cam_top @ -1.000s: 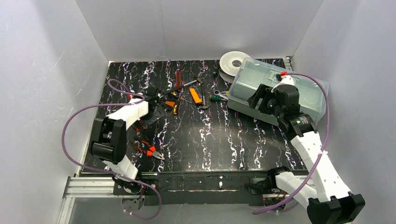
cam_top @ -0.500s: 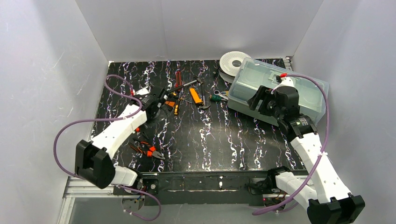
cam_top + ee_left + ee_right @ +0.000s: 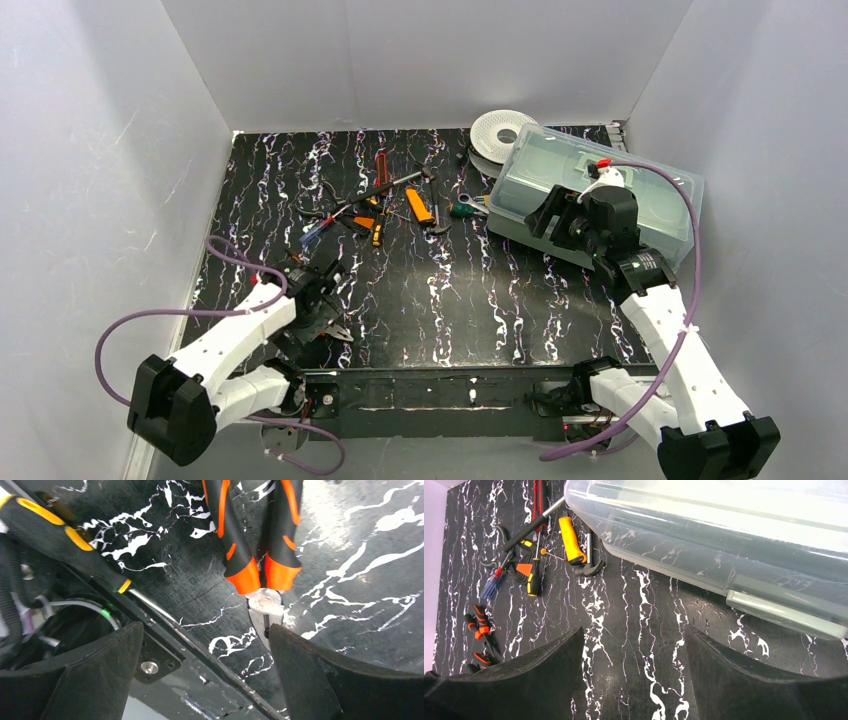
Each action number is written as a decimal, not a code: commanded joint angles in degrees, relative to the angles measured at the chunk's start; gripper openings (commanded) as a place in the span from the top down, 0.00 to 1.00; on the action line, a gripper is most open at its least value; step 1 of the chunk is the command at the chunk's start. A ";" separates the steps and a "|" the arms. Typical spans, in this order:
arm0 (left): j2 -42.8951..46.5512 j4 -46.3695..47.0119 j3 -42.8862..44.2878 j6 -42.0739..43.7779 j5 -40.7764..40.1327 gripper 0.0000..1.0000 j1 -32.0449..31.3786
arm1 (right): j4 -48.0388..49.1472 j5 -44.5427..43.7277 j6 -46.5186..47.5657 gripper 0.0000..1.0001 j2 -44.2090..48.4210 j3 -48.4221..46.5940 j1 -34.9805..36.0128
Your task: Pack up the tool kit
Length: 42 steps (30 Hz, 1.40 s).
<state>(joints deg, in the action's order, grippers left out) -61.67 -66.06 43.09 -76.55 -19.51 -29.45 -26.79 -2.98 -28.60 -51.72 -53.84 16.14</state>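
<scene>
Orange-handled pliers (image 3: 260,555) framed between left gripper's (image 3: 206,630) wide, empty jaws, well left of the pale-green tool box (image 3: 520,222) and nearer than it. Has swung back here from the screwdriver pile (image 3: 385,205) well left of the box; likely lining up a first pick. Beside the box's near wall, right gripper (image 3: 634,630) unmoved, jaws released, clear lid (image 3: 545,160) on.
</scene>
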 commanded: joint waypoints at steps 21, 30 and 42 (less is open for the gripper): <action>-40.76 33.51 26.22 15.65 3.04 0.12 29.35 | 3.54 5.96 -1.77 0.19 -3.54 -3.51 -0.19; -41.33 33.05 37.96 24.74 4.05 0.07 24.83 | -5.05 -4.25 0.00 0.16 -8.27 -13.72 -0.23; -40.53 51.27 35.90 42.47 23.19 0.04 3.15 | -11.76 -20.68 10.56 0.17 -23.56 -34.34 -5.37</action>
<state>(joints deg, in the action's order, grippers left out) -97.08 -22.33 78.91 -39.05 -8.78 -26.44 -36.47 -17.43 -23.35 -70.26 -80.01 12.67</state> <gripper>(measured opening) 0.980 0.832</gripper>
